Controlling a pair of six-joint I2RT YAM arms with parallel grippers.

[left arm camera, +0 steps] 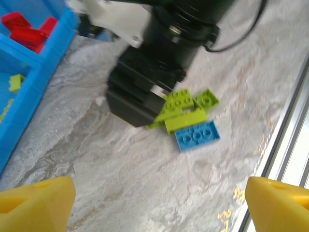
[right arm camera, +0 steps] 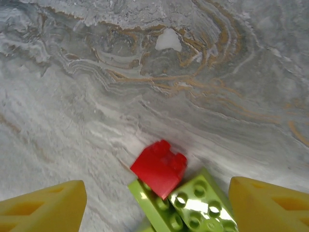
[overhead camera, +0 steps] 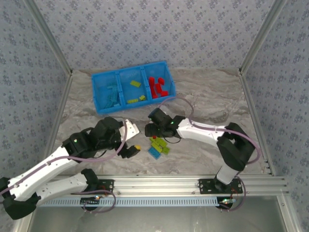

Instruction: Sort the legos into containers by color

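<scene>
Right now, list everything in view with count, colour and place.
Tray: one, bright blue, three compartments, far side of table.
Sorted legos: several light blue in left compartment, a few lime green in middle, several red in right.
Loose legos: about four lime green, one light blue, one red, piled together on table near front.
Table: one, marbled grey.
Left tool: one, yellow-tipped, open, empty, beside the pile.
Right tool: one, yellow-tipped, open, over the pile's red lego.
</scene>
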